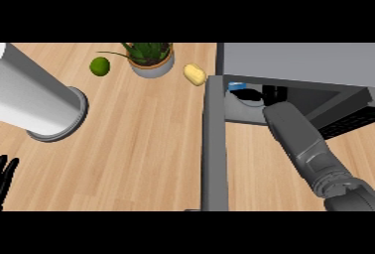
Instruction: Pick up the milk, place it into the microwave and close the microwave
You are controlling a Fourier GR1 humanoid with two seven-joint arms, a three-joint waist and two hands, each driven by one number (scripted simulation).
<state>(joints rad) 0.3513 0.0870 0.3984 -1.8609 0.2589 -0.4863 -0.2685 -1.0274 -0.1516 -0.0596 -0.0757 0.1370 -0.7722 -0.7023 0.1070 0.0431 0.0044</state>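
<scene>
Right hand (pixel 253 94) reaches inside the microwave (pixel 293 62), fingers curled on the milk (pixel 236 86) at its 10 o'clock; door (pixel 214 144) stands open.

Looking down on light wooden plank tabletop (pixel 147 149), grain running lengthwise. Tall white-grey cylinder with dark round base (pixel 36 96) at my left. Green potted plant in pale grey pot (pixel 150 59) at far edge, round green lime (pixel 99 66) left of it, yellow lemon-like fruit (pixel 194 74) right. Even, soft light.
</scene>
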